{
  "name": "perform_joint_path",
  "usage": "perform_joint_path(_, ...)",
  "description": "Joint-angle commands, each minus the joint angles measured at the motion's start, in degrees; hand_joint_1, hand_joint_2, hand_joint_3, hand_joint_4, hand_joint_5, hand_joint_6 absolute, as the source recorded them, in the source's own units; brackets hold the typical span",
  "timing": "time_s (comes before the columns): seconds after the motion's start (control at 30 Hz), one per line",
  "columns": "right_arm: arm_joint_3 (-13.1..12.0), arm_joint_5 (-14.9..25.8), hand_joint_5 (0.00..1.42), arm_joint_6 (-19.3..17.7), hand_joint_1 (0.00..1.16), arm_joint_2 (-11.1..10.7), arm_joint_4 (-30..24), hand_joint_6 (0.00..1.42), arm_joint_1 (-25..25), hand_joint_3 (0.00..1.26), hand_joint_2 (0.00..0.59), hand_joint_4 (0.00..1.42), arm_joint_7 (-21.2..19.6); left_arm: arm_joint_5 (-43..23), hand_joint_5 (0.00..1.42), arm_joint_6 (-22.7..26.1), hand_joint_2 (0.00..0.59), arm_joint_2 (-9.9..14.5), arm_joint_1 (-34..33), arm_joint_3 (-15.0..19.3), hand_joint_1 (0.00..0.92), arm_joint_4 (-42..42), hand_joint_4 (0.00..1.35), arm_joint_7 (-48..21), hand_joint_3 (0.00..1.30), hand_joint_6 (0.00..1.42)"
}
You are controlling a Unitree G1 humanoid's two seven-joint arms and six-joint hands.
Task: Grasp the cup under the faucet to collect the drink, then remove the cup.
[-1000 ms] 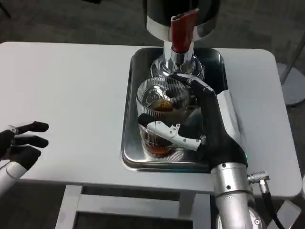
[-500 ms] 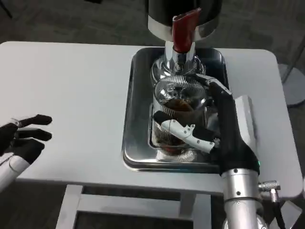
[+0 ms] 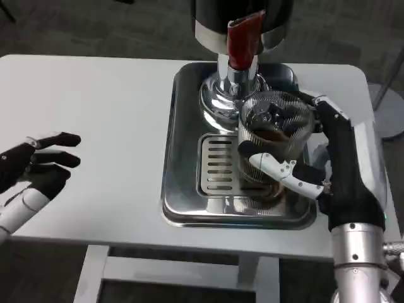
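A clear ribbed cup [image 3: 273,136] with brown drink in it is gripped by my right hand [image 3: 319,167], fingers wrapped around its sides. The cup hangs over the right part of the steel drip tray [image 3: 183,189], to the right of the faucet. The faucet's red lever [image 3: 242,39] and chrome spout [image 3: 231,82] stand at the tray's back, under the black dispenser body [image 3: 243,16]. The slotted grate [image 3: 219,164] beneath the spout is partly uncovered. My left hand [image 3: 35,167] hovers over the table's left front with fingers apart, holding nothing.
The white table [image 3: 95,126] stretches left of the tray. Its front edge runs just below my hands, and its right edge lies close beside my right forearm [image 3: 355,265]. Dark floor surrounds the table.
My right hand carried the cup rightwards from under the spout, partly uncovering the grate. The left hand drifted slightly right and upward in the picture.
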Motion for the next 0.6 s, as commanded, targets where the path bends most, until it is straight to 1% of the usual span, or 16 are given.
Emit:
perform_joint_path(0.03,-1.03,0.78,1.25,-2.52,0.83,-0.69,-3.44,1.42,1.31,0.89,0.192,1.04,0.46,0.3,0.41,0.12,0.084,0.97,-0.57,-0.94,0.0,0.9,0.37,-0.57,0.3,0.41)
perform_joint_path(0.23,-2.5,1.37,1.28,-2.03,0.83,-2.38,-5.89,1.42,2.79,0.91,0.186,1.05,2.63,0.68,0.4,0.91,0.082,2.89,-3.64,-2.25,0.0,0.21,0.36,-1.3,0.29,0.4)
perform_joint_path(0.37,-3.68,1.71,1.28,-2.0,0.83,-3.58,-7.12,1.42,4.3,0.92,0.185,1.06,4.0,0.58,0.4,1.29,0.082,3.72,-5.69,-3.45,0.0,-0.24,0.36,-1.51,0.29,0.4)
perform_joint_path(0.6,-5.96,2.76,1.29,-1.57,0.83,-4.41,-10.34,1.42,6.92,0.93,0.185,1.07,5.77,0.83,0.37,1.89,0.082,4.7,-8.69,-5.81,0.0,-0.44,0.34,-2.26,0.29,0.39)
